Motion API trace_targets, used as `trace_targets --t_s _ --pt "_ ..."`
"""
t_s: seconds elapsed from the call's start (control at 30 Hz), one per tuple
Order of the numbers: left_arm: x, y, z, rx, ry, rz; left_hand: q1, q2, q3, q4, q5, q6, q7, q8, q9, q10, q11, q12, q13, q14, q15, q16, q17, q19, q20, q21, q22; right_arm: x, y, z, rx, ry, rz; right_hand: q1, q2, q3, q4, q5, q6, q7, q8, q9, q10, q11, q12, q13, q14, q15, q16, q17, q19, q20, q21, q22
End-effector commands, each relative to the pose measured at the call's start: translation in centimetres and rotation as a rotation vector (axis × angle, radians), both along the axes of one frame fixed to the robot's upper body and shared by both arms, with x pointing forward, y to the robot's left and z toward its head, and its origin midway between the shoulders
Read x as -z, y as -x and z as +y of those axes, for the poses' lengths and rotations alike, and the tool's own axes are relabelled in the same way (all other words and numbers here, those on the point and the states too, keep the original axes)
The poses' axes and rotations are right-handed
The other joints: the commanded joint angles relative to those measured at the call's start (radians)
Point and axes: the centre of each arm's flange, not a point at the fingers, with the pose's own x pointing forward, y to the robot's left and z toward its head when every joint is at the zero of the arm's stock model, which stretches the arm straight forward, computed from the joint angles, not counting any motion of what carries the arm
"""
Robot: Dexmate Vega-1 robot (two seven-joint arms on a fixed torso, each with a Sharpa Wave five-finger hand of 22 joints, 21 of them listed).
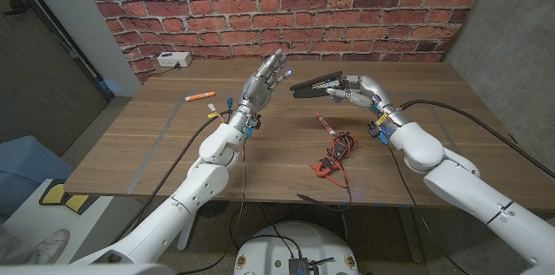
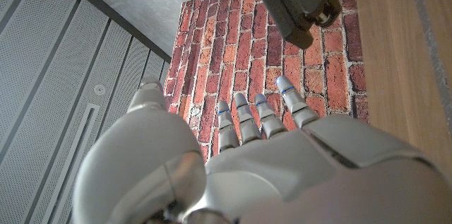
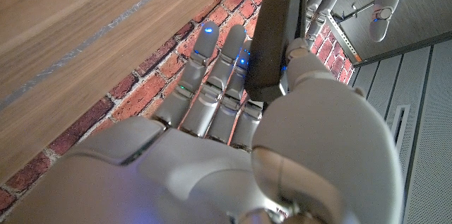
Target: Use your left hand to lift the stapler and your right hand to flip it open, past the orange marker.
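Your right hand (image 1: 354, 91) held the dark, long stapler (image 1: 317, 84) up in the air above the table (image 1: 260, 149). Your left hand (image 1: 264, 82) was beside it, fingers spread, holding nothing.

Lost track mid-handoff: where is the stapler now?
In the head view, the stapler is raised above the table's far middle, held by the right robot hand, beside the open left robot hand.

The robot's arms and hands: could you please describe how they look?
Both arms are built of glossy white rounded shells, with black cables running along them and small blue and yellow fittings at the wrists. The left hand and right hand are metallic silver-grey with jointed fingers; the right wrist view shows small blue and green lights on the fingers.
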Motion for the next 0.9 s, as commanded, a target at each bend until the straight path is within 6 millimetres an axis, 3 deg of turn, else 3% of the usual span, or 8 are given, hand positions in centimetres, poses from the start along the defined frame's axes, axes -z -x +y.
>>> trace_targets --t_s 0.03,0.13,0.2,0.27,0.43,0.5,0.6,0.9 --pt "-0.5 0.9 -0.3 -0.077 -0.067 -0.024 0.011 0.003 0.006 -0.007 0.006 -0.003 0.000 0.002 0.000 0.003 -0.001 0.006 -0.001 0.008 0.008 0.010 0.001 0.007 0.007 -0.005 0.003 -0.4 0.3 0.5 0.004 0.053 -0.046 0.146 0.134 0.006 0.003 0.007 0.007 -0.005 0.007 0.001 0.024 -0.016 -0.003 0.117 -0.004 -0.075 -0.002 0.003 -0.008 -0.146 0.008 0.001" --pt "-0.6 0.9 -0.5 -0.073 -0.077 -0.029 0.011 0.002 0.006 -0.009 0.006 0.000 -0.001 0.005 0.000 0.009 -0.005 0.008 -0.002 0.011 0.007 0.011 0.001 0.008 0.007 -0.007 0.003 -0.5 0.4 0.7 0.016 0.073 -0.056 0.146 0.134 0.006 0.003 0.007 0.007 -0.004 0.007 0.001 0.024 -0.016 -0.003 0.119 -0.004 -0.076 -0.002 0.003 -0.010 -0.146 0.010 0.000" --pt "-0.9 0.9 -0.5 -0.089 -0.097 -0.039 0.026 0.038 0.033 -0.023 0.011 0.063 -0.007 0.035 -0.006 0.081 -0.038 0.042 -0.001 0.097 -0.037 0.045 0.011 0.039 -0.002 -0.015 0.004 -0.4 0.4 0.9 0.018 0.093 -0.062 0.146 0.135 0.006 0.003 0.007 0.007 -0.004 0.007 0.000 0.022 -0.015 -0.004 0.121 -0.003 -0.076 -0.002 0.003 -0.012 -0.146 0.011 0.000" --pt "-1.2 1.1 -0.4 -0.117 -0.122 -0.050 0.027 0.048 0.040 -0.026 0.012 0.083 -0.005 0.041 -0.008 0.105 -0.047 0.053 0.001 0.131 -0.053 0.059 0.018 0.058 -0.004 -0.014 0.005 -0.5 0.5 1.0 0.031 0.116 -0.077 0.146 0.134 0.006 0.003 0.007 0.007 -0.004 0.007 0.000 0.022 -0.015 -0.004 0.121 -0.004 -0.076 -0.003 0.003 -0.013 -0.146 0.013 0.000" --pt "-1.7 1.4 -0.3 -0.161 -0.178 -0.083 0.025 0.031 0.036 -0.035 0.010 0.086 0.004 0.041 -0.010 0.095 -0.033 0.050 0.002 0.109 -0.042 0.049 0.019 0.055 -0.006 -0.022 0.005 -0.6 0.7 1.1 0.022 0.125 -0.101 0.146 0.134 0.006 0.003 0.007 0.008 -0.003 0.007 -0.001 0.023 -0.017 -0.007 0.122 -0.005 -0.076 -0.005 0.003 -0.017 -0.146 0.017 -0.001" --pt "-1.8 1.4 -0.3 -0.162 -0.187 -0.090 0.023 0.026 0.035 -0.036 0.010 0.090 0.005 0.042 -0.010 0.095 -0.035 0.050 0.002 0.102 -0.041 0.046 0.019 0.049 -0.004 -0.026 0.005 -0.6 0.6 1.1 0.017 0.129 -0.104 0.146 0.135 0.006 0.003 0.007 0.008 -0.004 0.007 -0.001 0.023 -0.017 -0.007 0.122 -0.005 -0.075 -0.005 0.003 -0.019 -0.146 0.018 -0.001" --pt "-1.9 1.4 -0.2 -0.162 -0.208 -0.107 0.019 0.012 0.031 -0.042 0.009 0.106 -0.005 0.047 -0.011 0.111 -0.062 0.056 0.002 0.092 -0.038 0.040 0.019 0.043 -0.004 -0.035 0.004 -0.7 0.6 1.1 0.016 0.142 -0.117 0.146 0.135 0.006 0.003 0.007 0.009 -0.007 0.007 -0.001 0.023 -0.016 -0.008 0.124 -0.004 -0.076 -0.005 0.003 -0.021 -0.146 0.021 -0.001" --pt "-2.2 1.5 0.1 -0.165 -0.274 -0.152 0.009 -0.027 0.017 -0.053 0.002 0.115 -0.018 0.045 -0.013 0.079 -0.057 0.042 0.002 0.030 -0.028 0.017 0.017 -0.014 0.017 -0.077 0.003 -1.1 -0.1 1.1 -0.002 0.178 -0.123 0.144 0.135 0.005 0.004 0.007 0.008 -0.009 0.007 -0.002 0.023 -0.022 -0.011 0.126 -0.005 -0.075 -0.007 0.004 -0.027 -0.146 0.028 -0.002"
